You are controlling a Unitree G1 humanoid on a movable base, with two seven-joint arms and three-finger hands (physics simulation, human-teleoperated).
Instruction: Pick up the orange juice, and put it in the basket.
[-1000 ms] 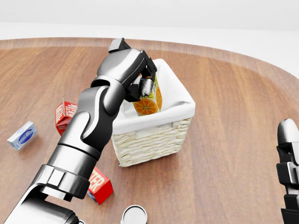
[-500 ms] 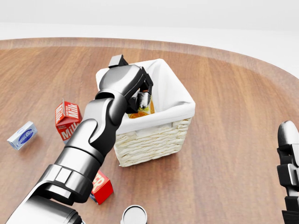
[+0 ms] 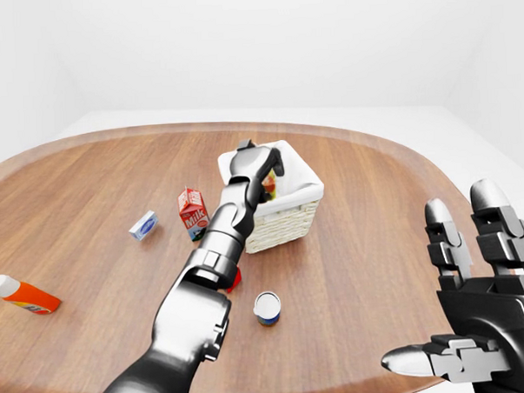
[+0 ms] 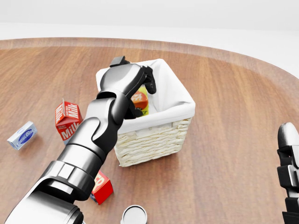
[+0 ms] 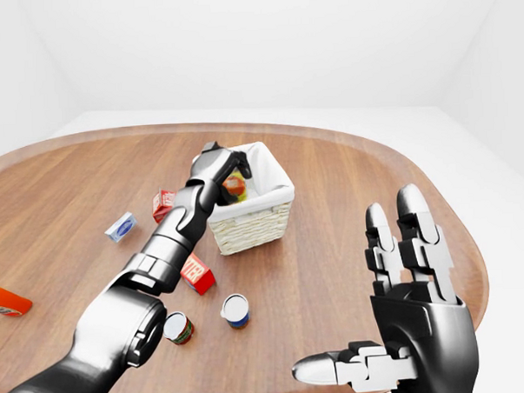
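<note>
Your left hand (image 4: 140, 81) is hovering open-fingered at head-view centre | orange juice carton (image 4: 139, 101) is lying inside lined wicker basket (image 4: 154, 140) | "Milk" carton (image 4: 67, 119) is standing left | your right hand (image 5: 407, 321) is spreading open

Compared with the earlier frames, the orange juice (image 4: 140, 101) now lies lower inside the basket (image 4: 182, 109), tipped over; the left hand (image 4: 140, 84) has opened, its fingers (image 4: 150, 80) spread above the carton.
</note>
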